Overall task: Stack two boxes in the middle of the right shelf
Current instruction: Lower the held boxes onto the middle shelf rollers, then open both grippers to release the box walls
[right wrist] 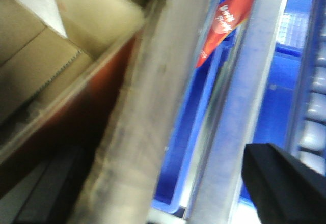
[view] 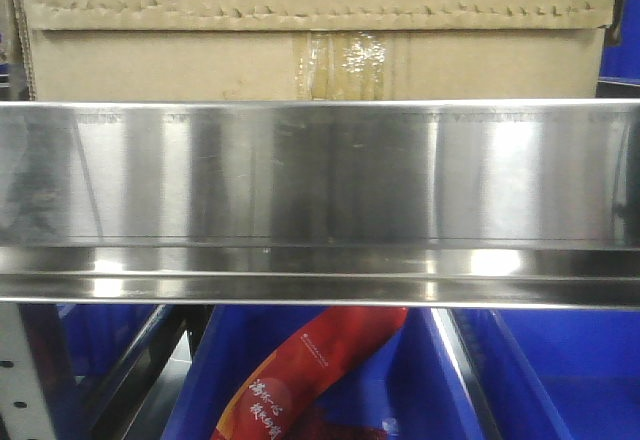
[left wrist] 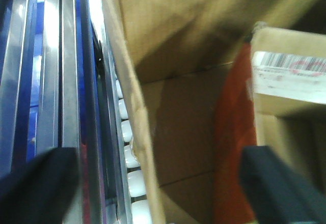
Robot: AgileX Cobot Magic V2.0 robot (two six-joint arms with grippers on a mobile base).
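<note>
Sitting behind your polished stainless-steel shelf (view: 320, 175) lip, one wrinkled tan corrugated cardboard carton (view: 300, 30) shows a zigzag flap seam and glossy tape strip. Both claws show only dark blurred fingers (left wrist: 277, 188); you cannot tell their state.

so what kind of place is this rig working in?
Probably a warehouse or stockroom. A steel shelf with white rollers holds a cardboard box, and blue bins below hold a red packet.

Blurred carton (right wrist: 61, 61) beside blue bin (right wrist: 193, 147)
</note>
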